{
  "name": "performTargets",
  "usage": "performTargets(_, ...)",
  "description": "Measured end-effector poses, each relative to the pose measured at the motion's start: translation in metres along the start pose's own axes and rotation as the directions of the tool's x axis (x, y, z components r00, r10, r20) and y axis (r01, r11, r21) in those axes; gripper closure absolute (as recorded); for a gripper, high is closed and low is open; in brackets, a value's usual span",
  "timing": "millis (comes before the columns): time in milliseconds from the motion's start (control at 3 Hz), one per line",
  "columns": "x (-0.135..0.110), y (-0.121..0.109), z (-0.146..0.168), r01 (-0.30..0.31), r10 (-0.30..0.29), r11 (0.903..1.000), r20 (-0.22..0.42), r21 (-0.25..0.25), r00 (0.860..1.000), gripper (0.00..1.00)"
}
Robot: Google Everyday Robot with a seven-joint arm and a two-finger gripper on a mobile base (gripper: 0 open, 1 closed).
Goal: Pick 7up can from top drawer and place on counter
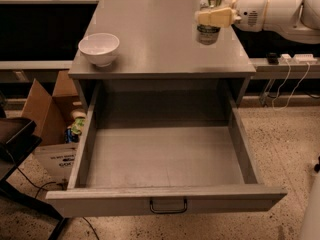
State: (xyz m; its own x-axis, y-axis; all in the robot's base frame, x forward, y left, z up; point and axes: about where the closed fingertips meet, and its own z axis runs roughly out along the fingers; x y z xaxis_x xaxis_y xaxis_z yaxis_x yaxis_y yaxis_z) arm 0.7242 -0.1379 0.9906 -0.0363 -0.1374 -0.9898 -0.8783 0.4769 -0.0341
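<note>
Grey metal all round: the top drawer [100, 202] stands pulled far out from the front of the desk [150, 39], and its flat floor and low walls are in full view from where I stand. A thin dark pull handle [168, 206] hangs at the middle of its front panel. Near the desk's front left corner sits a white bowl [99, 48], upright, with its pale inside and outer wall showing.

On the speckled floor [280, 134] beside the desk's left edge an open cardboard box [42, 114] leans with its flaps up. Something green and yellow shows inside it, just by the drawer's left wall. A dark piece of furniture [15, 139] stands further left. Past the right edge, cables [290, 84] trail down from a low ledge. Between the bowl and the can the desk surface lies flat and grey.

The 7up can [207, 33] is upright over the desk's far right corner, well apart from the bowl. Its shiny top rises above the cream fingers [220, 17], which are clenched across its upper half. The gripper [209, 15] reaches in from the right edge on a white arm [272, 11]. I cannot tell if the can's base touches the surface.
</note>
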Motion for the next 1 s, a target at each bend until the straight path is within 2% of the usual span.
performTargets(333, 0.005, -0.024, 0.040, -0.015, 0.016, 0.9999, 0.012, -0.007, 1.000, 1.00)
performTargets(667, -0.010, -0.058, 0.096, -0.004, 0.002, 0.9991, 0.047, 0.043, 0.999, 1.00)
performTargets(1000, -0.008, -0.093, 0.135, 0.003, -0.010, 0.9901, 0.050, 0.140, 0.999, 1.00)
